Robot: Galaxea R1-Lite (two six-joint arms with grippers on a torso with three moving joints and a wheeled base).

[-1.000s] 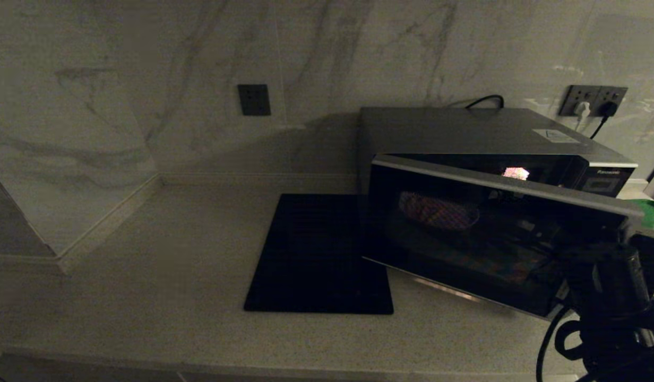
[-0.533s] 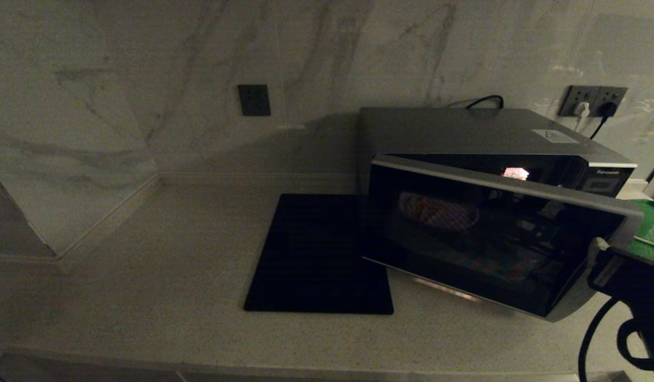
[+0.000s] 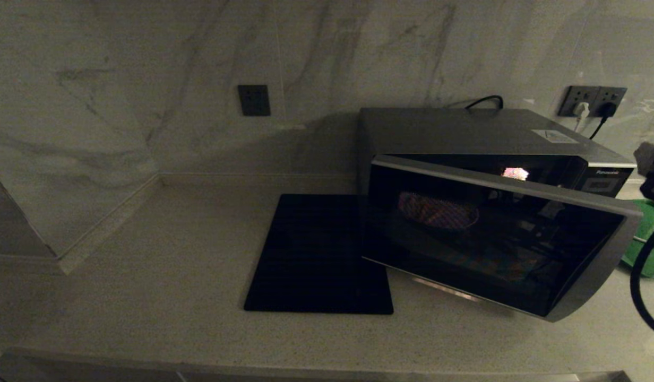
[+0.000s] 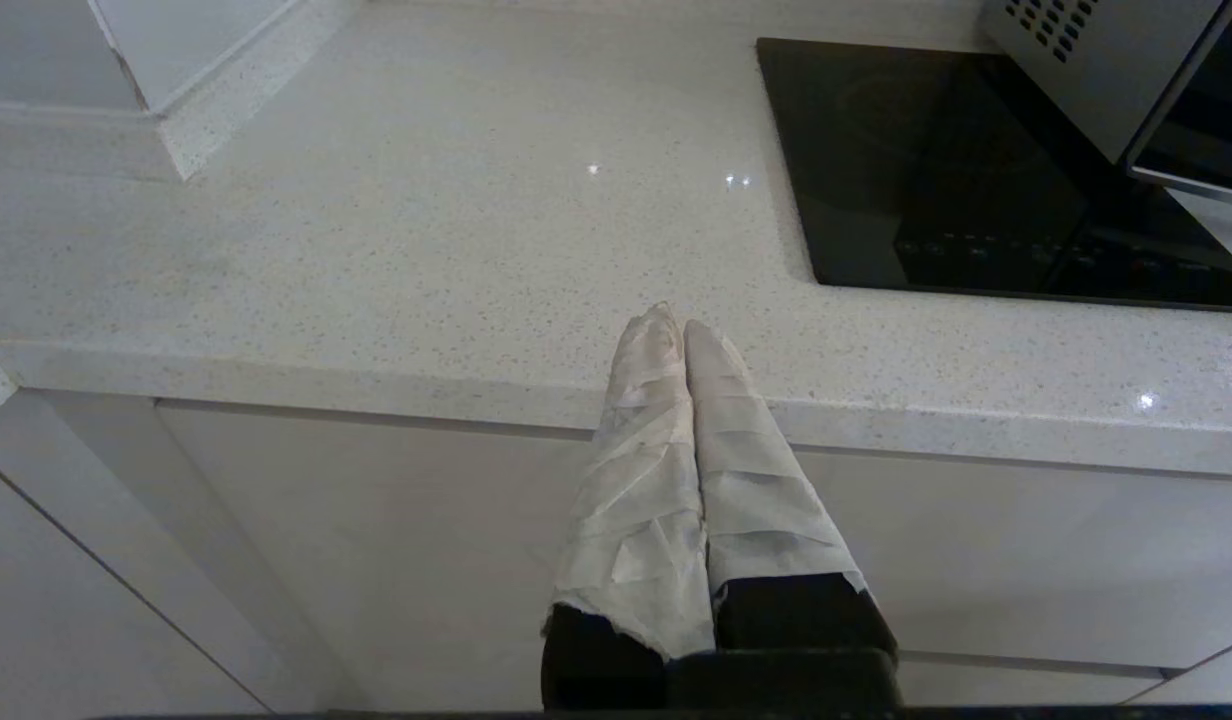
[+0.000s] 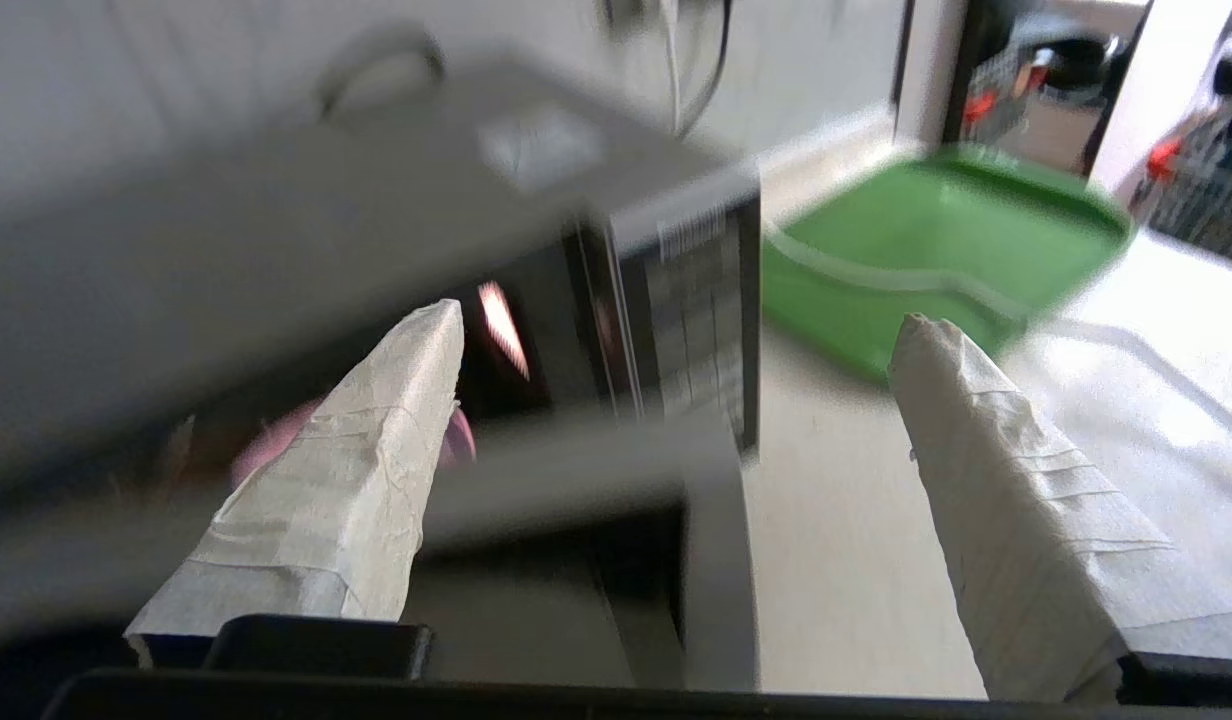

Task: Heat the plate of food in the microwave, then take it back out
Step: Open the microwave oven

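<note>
The silver-grey microwave stands at the back right of the counter, its dark glass door swung partly open and its inside lit. Through the glass I see the pale lilac plate of food inside the cavity. My right gripper hovers open above and to the right of the door's free edge, with nothing between its taped fingers. A pink sliver of the plate shows in that view. Only part of the right arm shows at the head view's right edge. My left gripper is shut and empty at the counter's front edge.
A flat black glass cooktop lies on the counter left of the microwave. A green tray sits to the microwave's right, behind the open door's edge. Wall sockets with plugged cables are behind it. The counter's left half is bare stone.
My right gripper has come off the door's free edge, opened wider and risen up and to the right. The door has stayed ajar at the same angle.
</note>
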